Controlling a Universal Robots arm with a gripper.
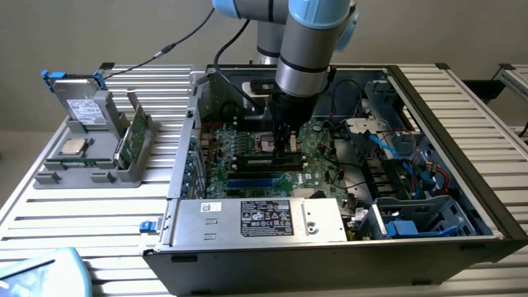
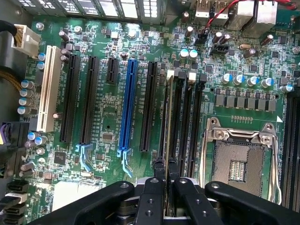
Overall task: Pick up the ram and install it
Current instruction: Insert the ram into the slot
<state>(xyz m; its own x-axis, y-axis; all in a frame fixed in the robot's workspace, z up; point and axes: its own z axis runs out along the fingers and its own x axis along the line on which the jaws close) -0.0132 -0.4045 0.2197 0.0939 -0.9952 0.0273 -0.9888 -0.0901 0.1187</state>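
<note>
The gripper (image 2: 165,164) is clamping its two black jaws on the single thin dark-green ram stick (image 2: 167,122), holding it edge-on over four long black plastic slots (image 2: 190,122).

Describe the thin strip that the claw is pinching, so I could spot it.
Inside the open computer case, find the big green circuit board. Next to its square metal socket run long black slots; the memory stick lines up with one, pinched by the claw. Unlike them, it is a thin, pale sliver seen edge-on.
</note>
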